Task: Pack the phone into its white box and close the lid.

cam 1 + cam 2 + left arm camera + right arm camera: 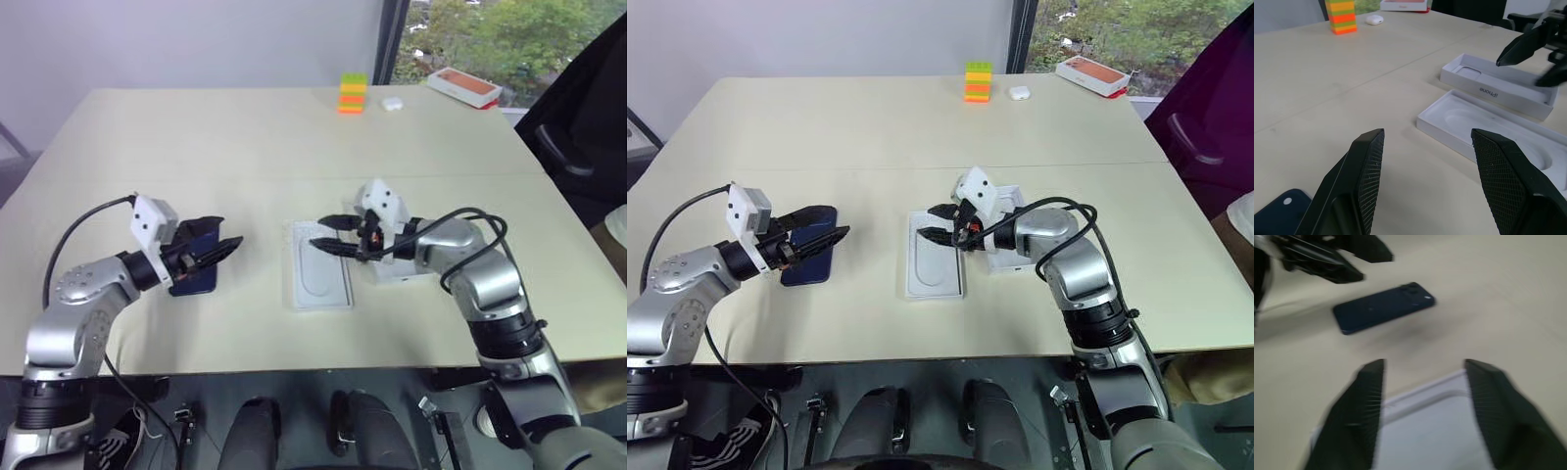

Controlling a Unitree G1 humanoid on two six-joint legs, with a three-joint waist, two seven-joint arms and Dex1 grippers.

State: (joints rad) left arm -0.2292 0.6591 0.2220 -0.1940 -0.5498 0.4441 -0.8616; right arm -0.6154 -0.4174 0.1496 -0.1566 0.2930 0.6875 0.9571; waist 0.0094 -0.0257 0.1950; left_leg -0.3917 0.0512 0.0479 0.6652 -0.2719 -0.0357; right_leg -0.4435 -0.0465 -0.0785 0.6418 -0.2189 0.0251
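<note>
- the phone (810, 258) lies flat on the bench (872, 127), back up, outside any box; nothing holds it.
- the left gripper (813, 240) hovers just above the phone with its fingers apart and empty.
- in the middle lies a shallow white piece with an oval recess (935, 255), open side up and empty; by its recess it looks like the base of the box rather than the lid, though i cannot be sure.
- the right gripper (942, 224) is over that piece, fingers apart, holding nothing.
- just beyond it, partly behind the right arm, a deeper white box piece (1498, 87) lies open side up with "iphone" on its side; this looks like the lid.
- a stack of coloured blocks (978, 82), a small white thing (1020, 93) and an orange-topped box (1092, 74) sit at the far edge, well apart.
- judgement: packing has barely begun. the phone is not in, and nothing is closed.
- left to do: grasp the phone, lay it in the box, fit the lid.
</note>
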